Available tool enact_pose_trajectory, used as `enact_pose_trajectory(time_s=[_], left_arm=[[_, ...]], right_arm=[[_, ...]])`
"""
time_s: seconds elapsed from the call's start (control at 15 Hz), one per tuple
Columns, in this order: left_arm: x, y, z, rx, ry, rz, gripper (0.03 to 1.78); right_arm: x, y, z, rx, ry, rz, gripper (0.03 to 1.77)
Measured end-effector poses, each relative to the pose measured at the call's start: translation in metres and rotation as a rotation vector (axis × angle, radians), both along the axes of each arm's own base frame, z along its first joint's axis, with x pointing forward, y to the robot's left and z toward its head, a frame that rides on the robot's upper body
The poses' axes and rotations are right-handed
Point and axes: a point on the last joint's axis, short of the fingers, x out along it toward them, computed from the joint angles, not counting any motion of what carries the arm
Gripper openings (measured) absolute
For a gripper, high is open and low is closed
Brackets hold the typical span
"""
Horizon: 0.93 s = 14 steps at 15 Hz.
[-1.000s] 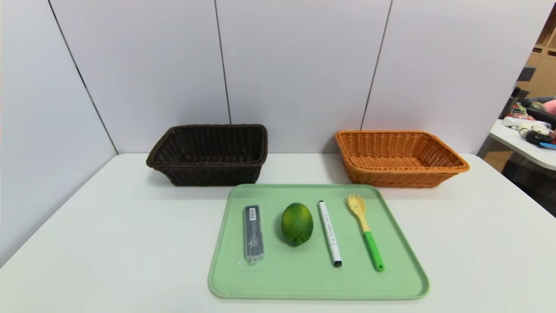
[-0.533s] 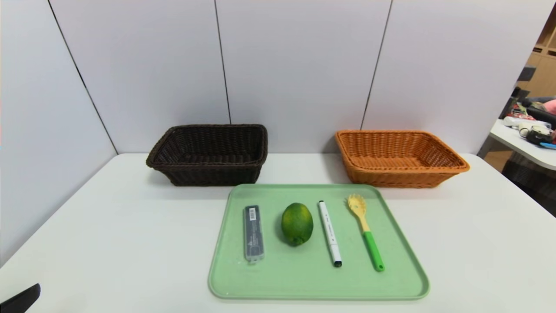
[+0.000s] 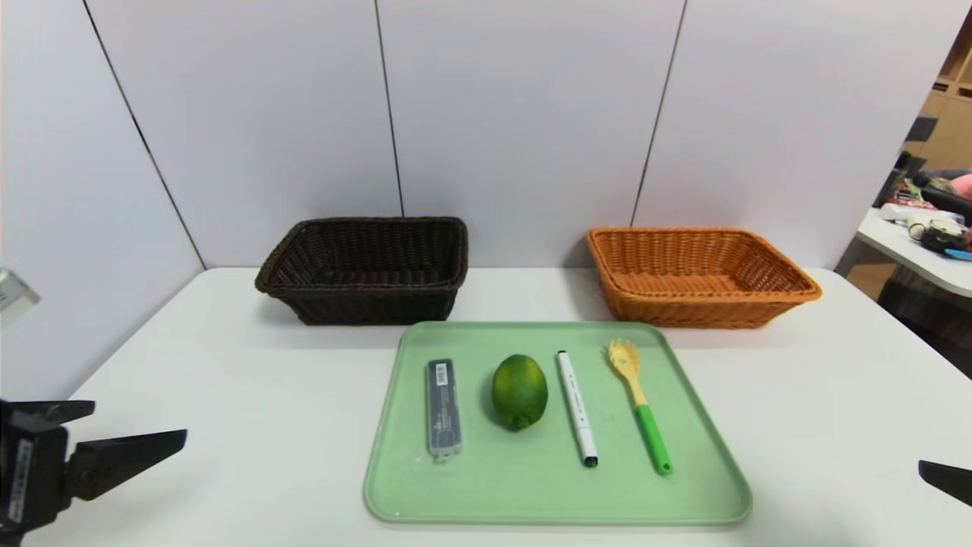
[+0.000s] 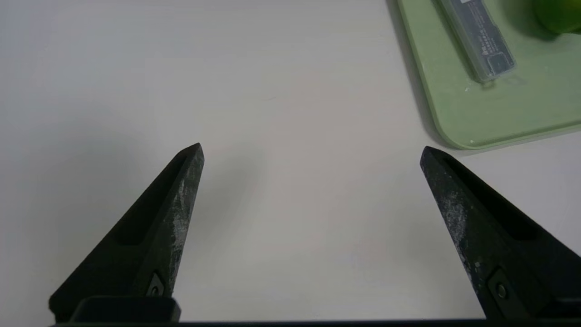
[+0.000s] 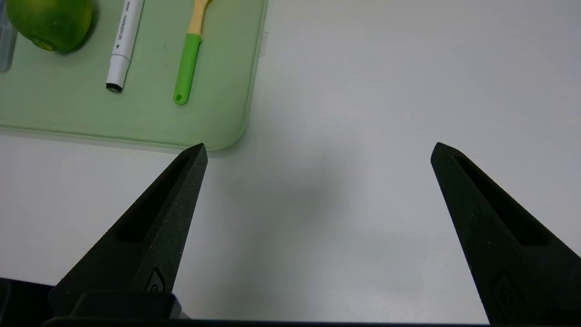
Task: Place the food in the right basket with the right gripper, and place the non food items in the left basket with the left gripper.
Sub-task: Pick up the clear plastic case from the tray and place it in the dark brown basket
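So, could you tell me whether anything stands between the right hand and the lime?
Partly. The right hand, open over bare table beside the tray, has the pasta spoon and the marker lying flat between it and the lime. From above, nothing covers the lime.

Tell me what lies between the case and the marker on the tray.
Only the lime lies between the case and the marker, apart from both, on the green tray. The head view shows it best.
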Motion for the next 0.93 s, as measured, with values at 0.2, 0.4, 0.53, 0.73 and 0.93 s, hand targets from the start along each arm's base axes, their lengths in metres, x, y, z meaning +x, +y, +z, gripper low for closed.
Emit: enact_pose_trajectory(time_s=[0.2,0.4,0.53,0.73,0.93], left_arm=[[0.026,-0.021,0.0,-0.029,0.079,-0.105,1.69],[0.046,-0.048,-0.002,-0.082,0.163,-0.174,1.69],[0.059,-0.064,-0.004,-0.115,0.217,-0.181,1.69],[0.075,-0.088,-0.007,-0.145,0.278,-0.198,1.69],[0.084,-0.107,-0.007,-0.163,0.303,-0.185,1.69]], right_arm=[[0.021,0.002,0.004,0.044,0.065,0.063,1.7],[0.041,0.006,-0.001,0.043,0.128,0.108,1.7],[0.057,0.012,-0.004,0.042,0.151,0.141,1.7],[0.082,0.02,-0.011,0.044,0.183,0.176,1.7],[0.106,0.026,-0.014,0.05,0.238,0.168,1.7]])
